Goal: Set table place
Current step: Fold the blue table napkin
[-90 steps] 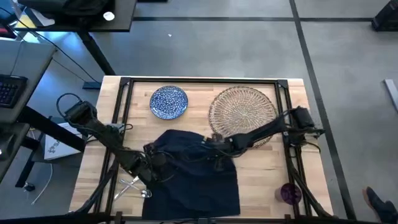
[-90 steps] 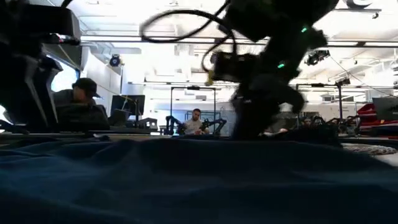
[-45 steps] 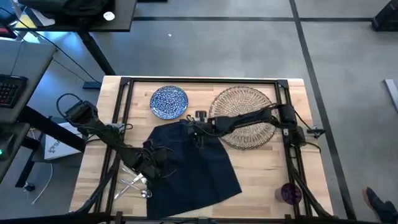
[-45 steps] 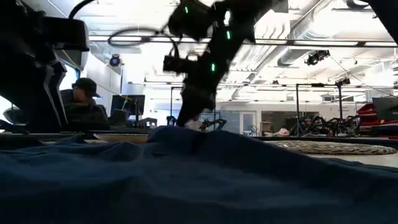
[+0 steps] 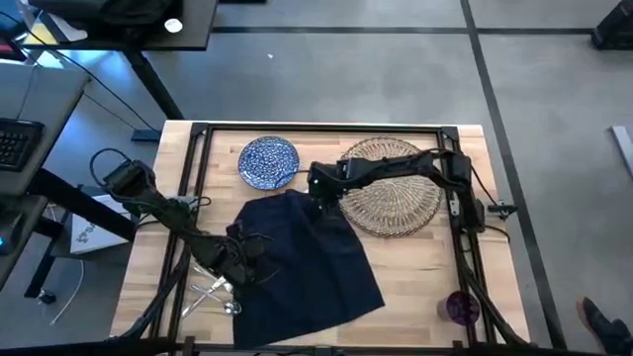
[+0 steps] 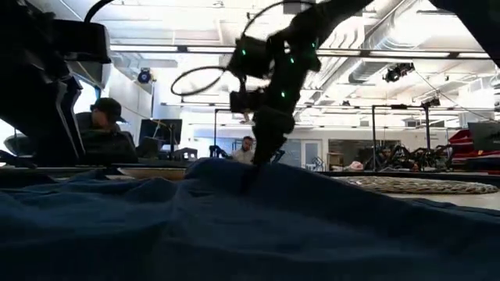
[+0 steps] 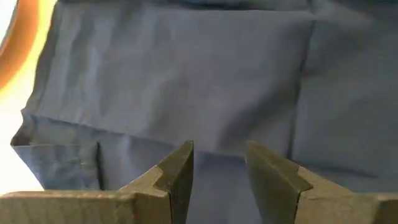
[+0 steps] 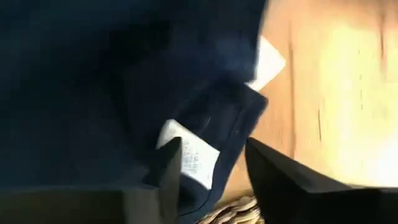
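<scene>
On the table, near the middle, the dark navy napkin lies spread out and rumpled, reaching the front edge; left gripper sits low at the napkin's left edge, fingers slightly apart with blue cloth lying flat right in front of them, nothing visibly pinched between; silver cutlery lies on bare wood just beside that gripper, toward the front-left; right gripper is over the napkin's far corner, right at the near-left rim of the wicker placemat; its fingers stand apart, hemmed cloth corner with a white label between and just ahead of them, can't tell if they touch it; low view shows that arm coming down onto a raised hump of cloth; blue speckled plate sits at the back, left of the placemat, apart from the napkin; purple cup stands at the front-right, well clear of the rest; person seated in the room behind
</scene>
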`<state>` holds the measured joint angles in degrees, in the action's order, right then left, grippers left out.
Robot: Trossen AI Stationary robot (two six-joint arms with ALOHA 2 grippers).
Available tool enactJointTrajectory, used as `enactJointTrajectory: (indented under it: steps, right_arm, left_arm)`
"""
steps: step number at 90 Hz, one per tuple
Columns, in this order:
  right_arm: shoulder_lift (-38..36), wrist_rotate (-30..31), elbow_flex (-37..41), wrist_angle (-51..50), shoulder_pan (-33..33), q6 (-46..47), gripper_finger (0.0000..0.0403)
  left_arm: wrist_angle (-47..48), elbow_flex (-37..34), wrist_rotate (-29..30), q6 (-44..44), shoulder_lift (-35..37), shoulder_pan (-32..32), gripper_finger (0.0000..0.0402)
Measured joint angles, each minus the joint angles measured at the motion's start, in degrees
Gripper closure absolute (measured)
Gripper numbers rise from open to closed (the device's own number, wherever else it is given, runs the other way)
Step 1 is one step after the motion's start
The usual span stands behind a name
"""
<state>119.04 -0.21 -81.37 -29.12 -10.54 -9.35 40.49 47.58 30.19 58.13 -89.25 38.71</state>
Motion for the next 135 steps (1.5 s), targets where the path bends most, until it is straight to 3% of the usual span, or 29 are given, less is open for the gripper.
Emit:
enactJointTrajectory:
  steps: [13, 28, 38, 50, 58, 73, 84, 103, 120, 135]
  right_arm:
    - [-0.2, -0.3, 6.0, 11.2, 0.5, 0.3, 0.0203]
    - [-0.4, -0.9, 10.8, 20.2, 2.1, 0.6, 0.0214]
    - [-0.4, -0.2, 12.5, 21.5, 2.8, 0.5, 0.0253]
    - [-0.5, 2.5, 12.8, 17.7, 3.1, 0.0, 0.0341]
    - [-1.5, 6.0, 13.0, 15.2, 3.0, -2.1, 0.0391]
    - [-6.8, 18.6, 13.7, 10.0, 4.4, -7.2, 0.0401]
    - [-13.6, 22.8, 13.3, 9.1, 5.3, -10.1, 0.0403]
    - [-19.5, 21.4, 13.3, 7.4, 6.7, -9.7, 0.0403]
    - [-16.9, 20.0, 13.4, 7.5, 4.8, -4.5, 0.0403]
    - [-13.2, 9.2, 13.4, 10.4, -0.9, -2.1, 0.0382]
  left_arm:
    - [-0.1, 0.0, 0.1, 1.9, 0.0, 1.4, 0.0275]
    - [-0.1, 0.0, 0.0, 3.7, 0.0, 2.7, 0.0275]
    - [-0.1, 0.0, 0.0, 4.3, 0.0, 3.1, 0.0275]
    - [-0.1, 0.0, 0.0, 4.4, 0.0, 3.1, 0.0275]
    - [0.1, 0.0, -0.8, 4.3, 0.0, 3.1, 0.0275]
    - [0.8, 0.7, -4.5, 4.4, 0.0, 3.1, 0.0275]
    - [2.4, 1.4, -4.7, 4.7, 0.0, 3.1, 0.0275]
    - [7.3, 1.4, -1.7, 6.8, 0.3, 2.9, 0.0275]
    - [11.1, 1.4, -1.0, 6.8, 2.7, 1.8, 0.0275]
    - [15.4, 1.4, -0.4, 6.8, 8.1, 1.6, 0.0275]
